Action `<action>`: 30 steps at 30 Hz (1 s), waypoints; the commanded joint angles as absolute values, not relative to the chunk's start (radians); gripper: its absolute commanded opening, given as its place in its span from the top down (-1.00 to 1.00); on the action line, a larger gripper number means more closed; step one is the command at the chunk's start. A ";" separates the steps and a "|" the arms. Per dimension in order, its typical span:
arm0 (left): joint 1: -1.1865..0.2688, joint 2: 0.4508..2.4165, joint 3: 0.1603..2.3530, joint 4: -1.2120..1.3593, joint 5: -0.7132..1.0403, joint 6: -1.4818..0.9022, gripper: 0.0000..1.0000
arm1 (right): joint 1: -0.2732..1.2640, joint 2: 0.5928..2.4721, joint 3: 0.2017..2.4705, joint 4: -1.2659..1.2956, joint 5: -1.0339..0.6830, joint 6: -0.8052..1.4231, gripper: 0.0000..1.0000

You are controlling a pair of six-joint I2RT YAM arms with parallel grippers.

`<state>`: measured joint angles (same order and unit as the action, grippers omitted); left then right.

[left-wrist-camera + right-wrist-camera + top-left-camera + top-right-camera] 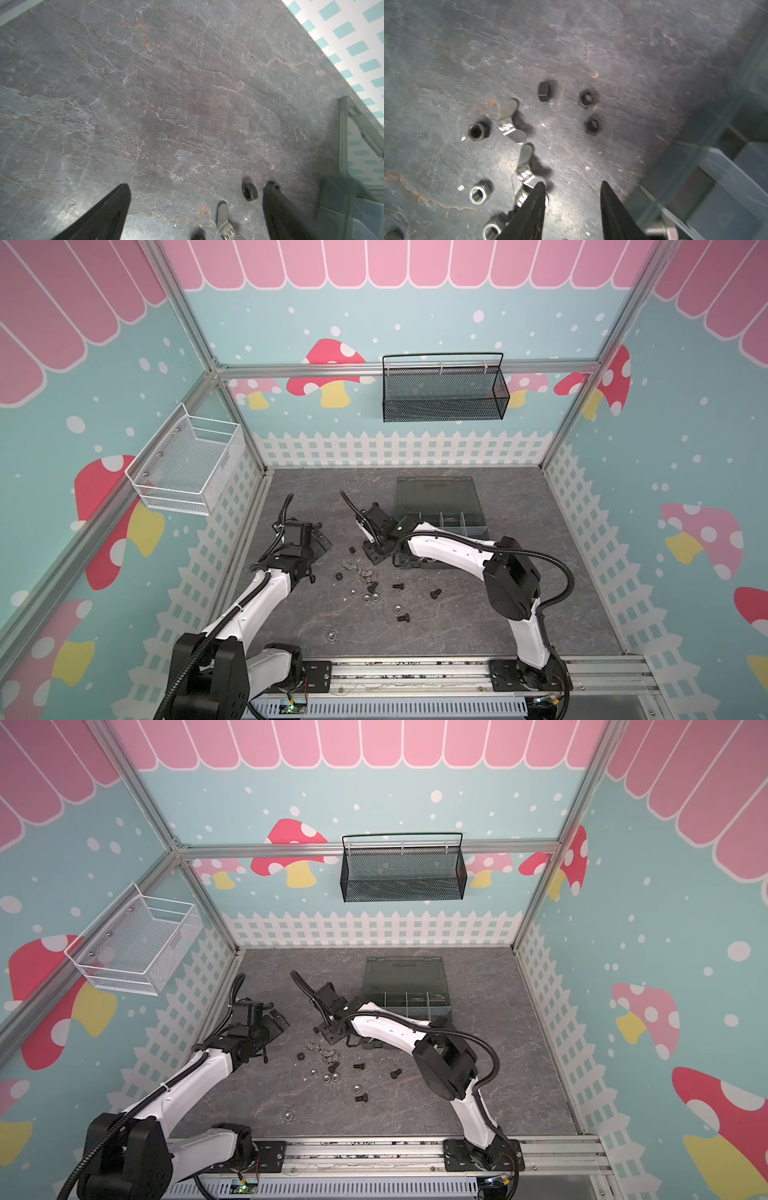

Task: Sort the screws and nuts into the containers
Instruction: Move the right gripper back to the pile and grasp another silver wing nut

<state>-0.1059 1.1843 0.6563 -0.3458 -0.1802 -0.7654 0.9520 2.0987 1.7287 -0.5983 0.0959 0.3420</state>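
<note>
Slate-grey tabletop (481, 618), fenced by pastel mushroom walls (665, 427), is my workplace. My right claw (572, 184) hangs low, just beside the left wall of the organizer box (473, 531). Its fingers are part-way apart with only bare stone between them: released, gripping nothing. One fingertip overlaps a silver winged nut (527, 193) in the wrist view, and I cannot tell whether they touch. I judge the narrow gap suits pieces this tiny, with the box wall so close. Past the other finger, against the box's clear wall, shows what looks like a shiny threaded screw (656, 230); whether it lies inside a compartment I cannot tell. Spreading away from the box, black nuts (588, 98) lie nearest, one tipped on edge, then more winged pieces and silver nuts (477, 194). The black screws (435, 593) lie loose further off, toward my base rail. All of these are well apart from the compartments (451, 520), so most of the sorting looks undone. The lid (434, 494) lies flat behind the box, leaving every compartment reachable from above. My left claw (197, 185) hovers well to the left of the box, fingers spread as wide as they go, empty, I judge out of the way. Another of the black nuts shows just beside one of its fingers.
</note>
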 commanded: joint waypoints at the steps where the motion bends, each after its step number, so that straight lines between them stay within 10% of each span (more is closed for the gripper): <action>1: -0.089 1.198 0.631 -0.338 -0.179 -0.817 -1.00 | 0.977 2.157 1.807 -0.604 0.085 0.280 0.09; 30: -0.061 1.236 0.616 -0.313 -0.147 -0.857 -1.00 | 1.017 2.443 2.056 -0.619 -0.030 0.193 0.12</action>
<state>-0.0700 1.2274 0.6201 -0.3233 -0.1516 -0.8341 1.0100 2.4130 2.0300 -0.6010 -0.0158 0.2165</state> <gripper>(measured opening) 0.991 0.443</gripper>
